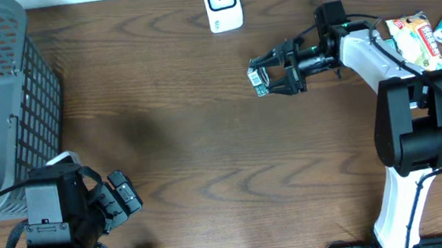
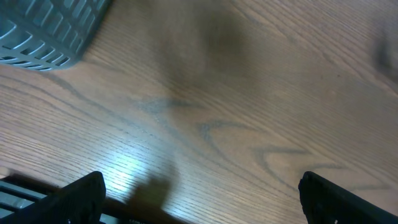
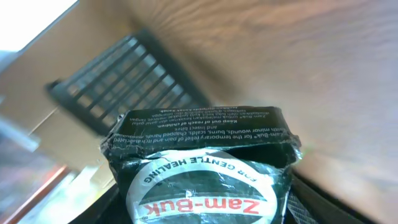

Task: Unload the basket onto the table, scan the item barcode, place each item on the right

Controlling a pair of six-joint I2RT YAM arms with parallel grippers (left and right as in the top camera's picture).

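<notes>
Green packet (image 3: 205, 168): "Zam-Buk", "for gentle healing", upside down.

Item: your Zam-Buk box (image 3: 205, 168), dark green, with a round white label and red lettering
Hold: you have it clamped in the right gripper (image 1: 272, 73); its lettering reads upside down in the right wrist view
Scanner: your white barcode scanner (image 1: 221, 2) sits near the box, apart from it
</notes>
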